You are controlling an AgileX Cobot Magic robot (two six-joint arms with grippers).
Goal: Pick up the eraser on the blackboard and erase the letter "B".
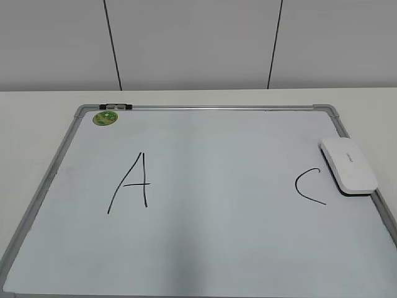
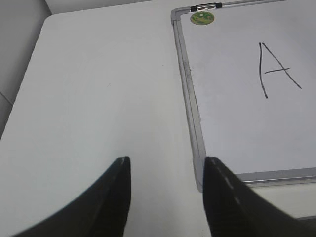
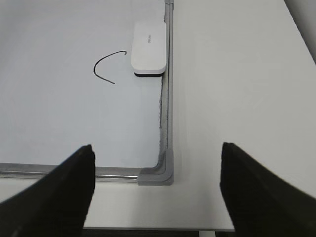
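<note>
One eraser (image 1: 348, 166) lies on the blackboard (image 1: 205, 248) against its right frame, toward the desk's right edge, beside "C" (image 1: 308, 185); one "A" (image 1: 131, 183), one green sticker (image 1: 105, 117). Left gripper (image 2: 167, 170) is partly open and right gripper (image 3: 157, 165) gapes wide, both empty.

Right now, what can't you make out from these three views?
- Letter "B": in no view; only the A and C show on the blackboard, with bare board between them.
- Eraser lettering: too small to read in the exterior and right wrist views.
- Blackboard near edge: cut off by the exterior frame's bottom.
- Left gripper and right gripper: only the fingertips show, open; absent from the exterior view.
</note>
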